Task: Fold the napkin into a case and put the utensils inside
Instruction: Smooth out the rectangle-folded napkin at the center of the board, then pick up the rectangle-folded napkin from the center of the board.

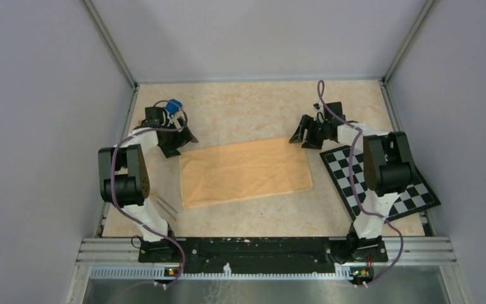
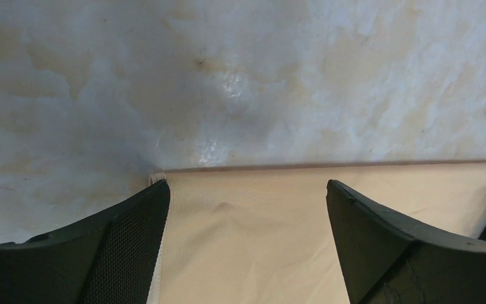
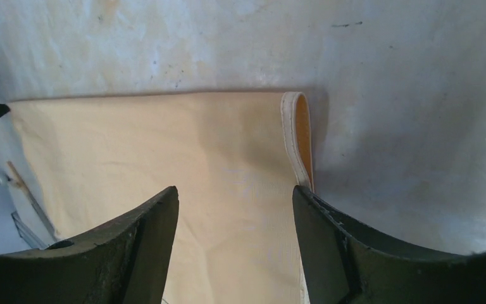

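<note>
Tan napkin (image 1: pixel 245 172) flat, seemingly folded double; left claw (image 2: pixel 245 187) and right claw (image 3: pixel 235 191) agape, empty.

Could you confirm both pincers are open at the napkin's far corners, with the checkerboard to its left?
No: the top external view shows the checkerboard right of the napkin. The left pincer and right pincer are open at its far corners.

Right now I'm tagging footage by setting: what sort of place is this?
Probably a lab robot cell: plain grey enclosure walls, a checkerboard, left arm and right arm bolted to a metal rail.
</note>
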Controlling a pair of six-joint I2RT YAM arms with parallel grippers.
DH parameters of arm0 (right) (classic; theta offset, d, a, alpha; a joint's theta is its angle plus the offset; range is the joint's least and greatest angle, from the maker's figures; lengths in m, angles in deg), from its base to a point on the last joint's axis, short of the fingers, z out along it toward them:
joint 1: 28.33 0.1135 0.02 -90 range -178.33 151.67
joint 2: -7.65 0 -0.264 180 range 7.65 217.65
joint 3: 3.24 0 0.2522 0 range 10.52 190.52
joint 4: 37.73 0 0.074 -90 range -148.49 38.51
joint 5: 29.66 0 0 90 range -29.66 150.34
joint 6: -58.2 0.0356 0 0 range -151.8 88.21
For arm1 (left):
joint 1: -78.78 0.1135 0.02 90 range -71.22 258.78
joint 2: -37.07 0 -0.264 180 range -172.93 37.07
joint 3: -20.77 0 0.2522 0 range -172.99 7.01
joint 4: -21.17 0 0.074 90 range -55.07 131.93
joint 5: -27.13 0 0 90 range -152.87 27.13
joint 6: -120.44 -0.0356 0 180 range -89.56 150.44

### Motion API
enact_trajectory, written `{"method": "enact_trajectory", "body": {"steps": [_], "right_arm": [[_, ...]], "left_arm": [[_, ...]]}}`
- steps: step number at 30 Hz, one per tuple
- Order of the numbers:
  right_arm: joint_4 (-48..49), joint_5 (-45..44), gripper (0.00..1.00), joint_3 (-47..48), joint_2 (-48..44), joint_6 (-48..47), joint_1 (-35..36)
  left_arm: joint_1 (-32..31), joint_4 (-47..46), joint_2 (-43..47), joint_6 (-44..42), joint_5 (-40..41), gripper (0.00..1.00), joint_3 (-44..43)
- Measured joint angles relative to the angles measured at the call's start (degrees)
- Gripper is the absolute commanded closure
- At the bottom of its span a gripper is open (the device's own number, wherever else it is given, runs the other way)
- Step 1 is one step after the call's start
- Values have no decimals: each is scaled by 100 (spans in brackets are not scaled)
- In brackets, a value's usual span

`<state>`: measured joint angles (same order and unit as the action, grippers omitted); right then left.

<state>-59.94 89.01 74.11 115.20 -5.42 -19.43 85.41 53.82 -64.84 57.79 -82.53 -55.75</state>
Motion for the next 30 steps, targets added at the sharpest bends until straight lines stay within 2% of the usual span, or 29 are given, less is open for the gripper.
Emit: {"method": "enact_trajectory", "body": {"steps": [5,11,14,18,23,27,30], "right_arm": [[-911,-852,33,72,-472,-466,260],[-2262,-1469,34,505,-1132,-763,614],[-2811,-1725,39,750,-1137,-870,629],[-3630,-1851,40,1263,-813,-1062,625],[-4164,-2022,41,1797,-166,-1298,638],[-4452,-2184,42,2031,313,-1403,721],[-4605,-2288,48,2090,605,-1421,844]], "left_arm": [[-275,334,363,-411,546,1,17],[-577,157,1606,-929,297,1,251],[-785,2,2070,-1106,240,1,258],[-1134,-221,2483,-1303,227,1,376],[-1467,-262,2739,-1469,155,1,492],[-1495,-273,2809,-1523,81,1,494],[-1495,-295,2865,-1530,-17,1,494]]}}
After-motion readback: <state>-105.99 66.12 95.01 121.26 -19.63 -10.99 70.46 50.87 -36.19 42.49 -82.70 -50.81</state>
